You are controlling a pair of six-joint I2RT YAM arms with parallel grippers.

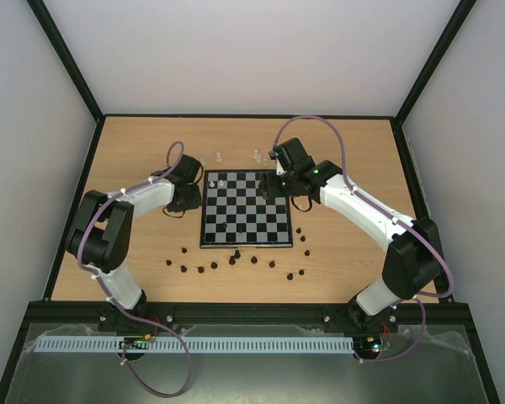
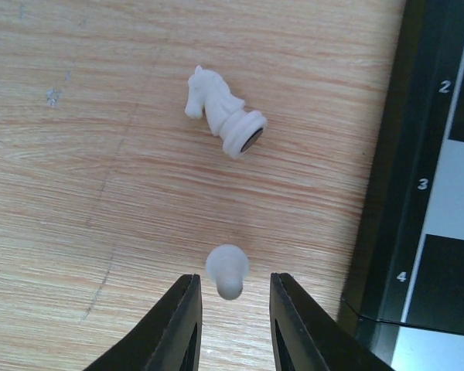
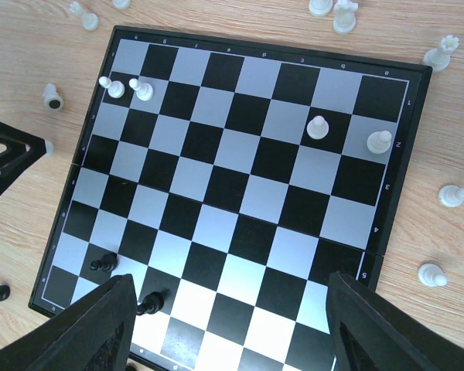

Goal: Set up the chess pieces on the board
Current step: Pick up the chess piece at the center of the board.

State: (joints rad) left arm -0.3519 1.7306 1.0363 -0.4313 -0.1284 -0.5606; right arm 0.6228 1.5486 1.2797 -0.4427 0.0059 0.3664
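The board [image 1: 244,210] lies mid-table. My left gripper [image 2: 232,297] is open just left of the board's edge [image 2: 406,193], low over the wood. A white pawn [image 2: 227,270] stands between its fingertips [image 2: 184,321], touching neither. A white knight [image 2: 224,112] lies on its side beyond it. My right gripper [image 3: 232,317] is open wide and empty, above the board [image 3: 240,178]. On the board stand white pawns [image 3: 143,90] [image 3: 317,126] [image 3: 379,141] and two black pawns [image 3: 103,263] [image 3: 151,304].
Several black pieces [image 1: 236,257] are scattered on the wood in front of the board. White pieces stand beyond its far edge [image 1: 219,157] and beside its right edge [image 3: 452,195] [image 3: 431,273]. The left gripper [image 3: 4,158] shows at the board's left side.
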